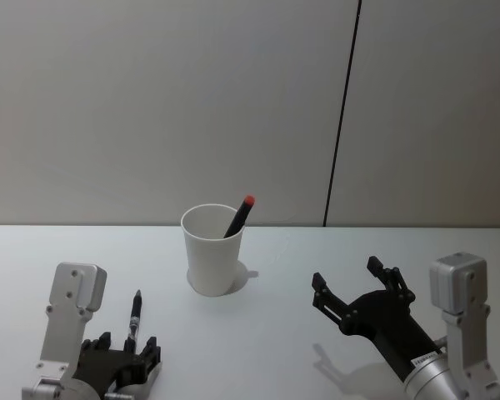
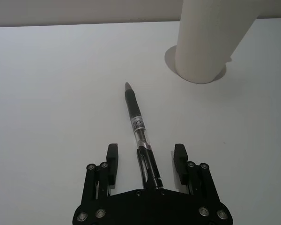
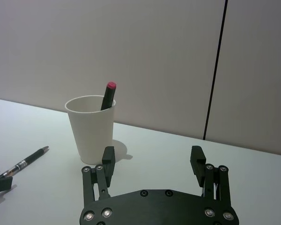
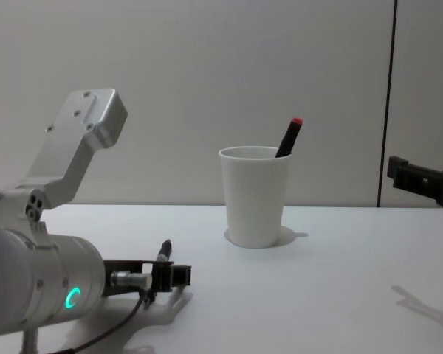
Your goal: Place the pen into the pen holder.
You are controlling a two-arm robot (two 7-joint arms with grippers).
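Left end effector (image 2: 146, 151), jaws apart, straddles the black pen (image 2: 136, 123) lying on the table (image 2: 47, 93) near the paper-cup pen holder (image 2: 208, 42), and should close on the pen's clip end; right end effector (image 1: 346, 273) hovers, fingers spread, on that holder's other side.

I am working in a plain room, maybe a lab. A smooth white table (image 1: 258, 350) is stretching out before me, and grey wall panels (image 1: 150, 100) are standing behind it.

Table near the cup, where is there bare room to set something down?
Bare table lies between the pen holder and the right gripper. Crowded at the left: the black pen lies inside the open left gripper.
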